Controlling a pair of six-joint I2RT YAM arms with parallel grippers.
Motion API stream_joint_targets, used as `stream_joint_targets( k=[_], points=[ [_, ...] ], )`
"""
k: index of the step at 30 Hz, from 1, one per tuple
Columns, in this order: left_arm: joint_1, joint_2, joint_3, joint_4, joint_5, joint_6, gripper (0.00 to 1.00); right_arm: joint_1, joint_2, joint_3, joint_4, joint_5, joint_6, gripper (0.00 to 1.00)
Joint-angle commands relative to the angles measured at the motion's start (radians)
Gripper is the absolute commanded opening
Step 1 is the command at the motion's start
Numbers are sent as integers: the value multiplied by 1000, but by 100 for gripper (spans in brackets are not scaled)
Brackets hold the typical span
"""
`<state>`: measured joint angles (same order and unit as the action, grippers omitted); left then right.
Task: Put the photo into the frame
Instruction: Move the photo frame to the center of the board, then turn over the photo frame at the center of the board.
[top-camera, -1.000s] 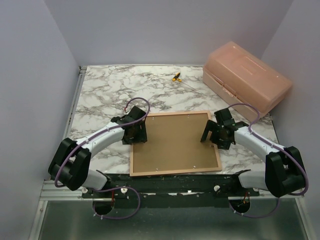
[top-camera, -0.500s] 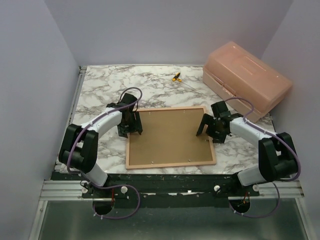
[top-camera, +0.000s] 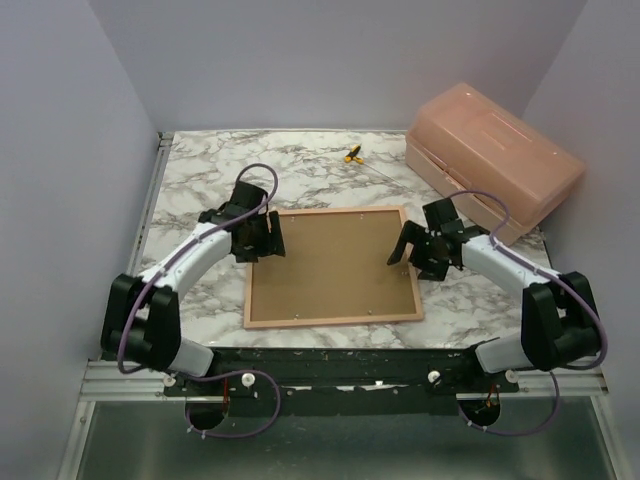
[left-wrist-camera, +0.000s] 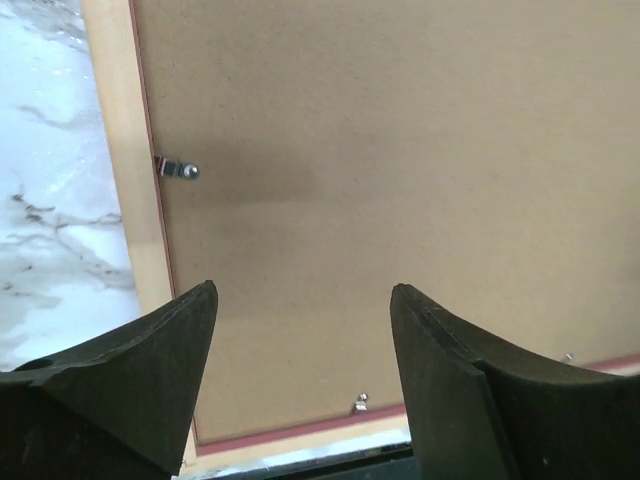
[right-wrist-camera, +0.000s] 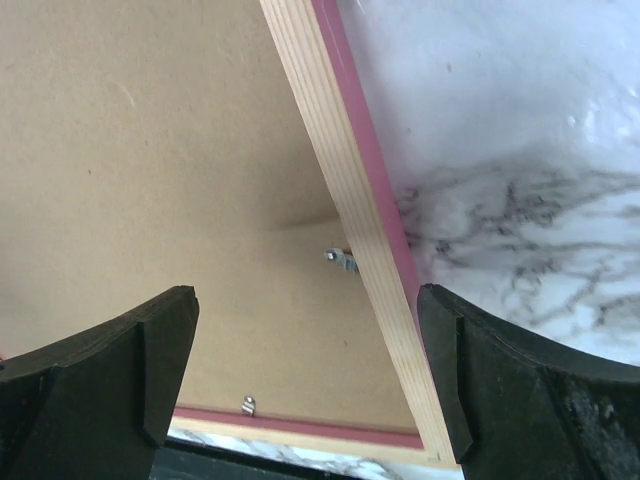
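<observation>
Frame (top-camera: 330, 321) edge at 10 o'clock sat under left gripper (top-camera: 271, 238), jaws apart, gripping nothing. Right gripper (top-camera: 398, 252), jaws wide apart and empty, hovered over the 3 o'clock edge. The frame lay wood-side up on marble table (top-camera: 200, 190), brown backing board (top-camera: 335, 265) filling it. Salmon box (top-camera: 495, 160) stood at 2 o'clock, apart from the frame.

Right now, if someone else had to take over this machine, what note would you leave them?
Left end effector: open, empty, above the frame, left side.
Right end effector: open, empty, above its right edge.
Frame lies back up on the table, brown backing board seated in it.
Photo: not in view; possibly under the board, cannot tell.
Left to do: confirm the photo is inside, check the clips.
</observation>
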<state>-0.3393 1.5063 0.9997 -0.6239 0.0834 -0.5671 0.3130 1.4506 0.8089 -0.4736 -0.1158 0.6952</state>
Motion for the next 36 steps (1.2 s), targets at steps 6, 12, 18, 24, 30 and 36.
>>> stream_joint_targets(
  k=[6,12,18,24,30,36],
  points=[
    [-64,-485,-96,47,87,47,84,16,-189,-132,-147,19,-13,100],
    [-175,-664,-139,74,139,-1,87,102,-155,-159,-121,-5,34,100],
    [-264,-738,-144,102,155,-4,88,197,-80,-139,-61,-10,78,95],
    [-325,-761,-163,101,120,31,88,322,-10,-56,-55,31,127,89],
    [-389,-784,-219,88,65,48,86,382,-10,-81,-93,83,152,86],
    [-469,-761,-269,121,32,67,85,395,-59,-147,-67,62,169,51]
  ],
)
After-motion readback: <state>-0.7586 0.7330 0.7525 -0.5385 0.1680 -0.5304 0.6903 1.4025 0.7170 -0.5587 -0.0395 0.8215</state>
